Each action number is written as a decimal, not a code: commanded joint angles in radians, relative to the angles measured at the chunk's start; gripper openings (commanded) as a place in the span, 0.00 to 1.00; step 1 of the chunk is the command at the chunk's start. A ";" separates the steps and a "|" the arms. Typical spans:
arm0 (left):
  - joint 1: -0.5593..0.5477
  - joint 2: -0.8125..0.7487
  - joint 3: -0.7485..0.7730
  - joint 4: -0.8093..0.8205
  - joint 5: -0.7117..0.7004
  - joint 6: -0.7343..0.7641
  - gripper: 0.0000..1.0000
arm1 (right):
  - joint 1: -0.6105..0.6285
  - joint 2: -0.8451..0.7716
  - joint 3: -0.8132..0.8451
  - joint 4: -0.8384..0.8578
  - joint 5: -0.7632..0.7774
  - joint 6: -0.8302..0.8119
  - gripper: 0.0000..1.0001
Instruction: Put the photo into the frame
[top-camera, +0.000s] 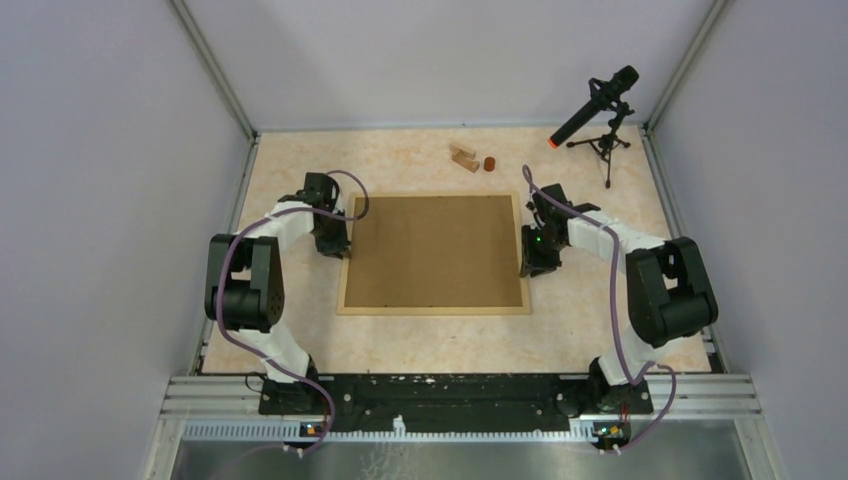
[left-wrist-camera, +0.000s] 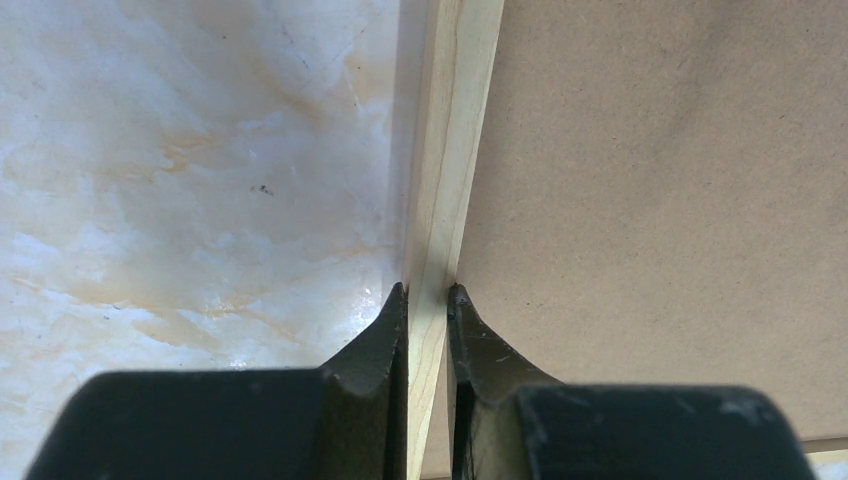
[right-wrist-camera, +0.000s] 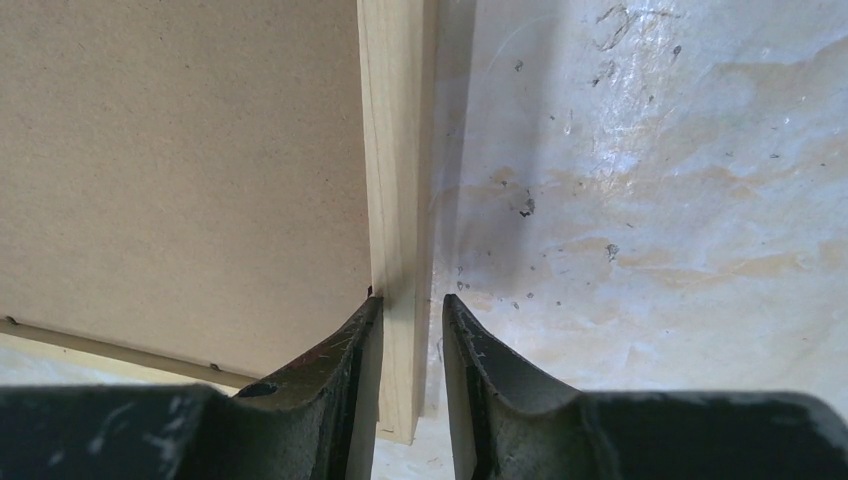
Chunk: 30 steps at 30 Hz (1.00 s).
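Two down-pointed pincers astride frame rails

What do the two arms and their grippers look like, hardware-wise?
Left arm and right arm: bulky black joint housings, white link covers, and a purple cable looped along each. A green light glows near the right wrist. Left gripper and right gripper: two black fingers each, curved and tapering to points; the right pair looks scuffed.

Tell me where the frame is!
In the top view, the frame lies back-up: the left pincer pinches its left rail, the right pincer straddles its right rail.
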 joint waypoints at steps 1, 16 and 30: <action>0.008 0.016 0.003 0.015 -0.021 -0.009 0.00 | 0.000 0.024 -0.003 0.030 0.014 -0.002 0.28; 0.006 0.017 -0.011 0.028 0.027 -0.015 0.00 | 0.075 0.205 -0.044 0.097 0.244 0.144 0.29; -0.013 0.030 -0.024 0.033 0.056 -0.018 0.00 | 0.242 0.521 0.247 -0.092 0.389 0.137 0.45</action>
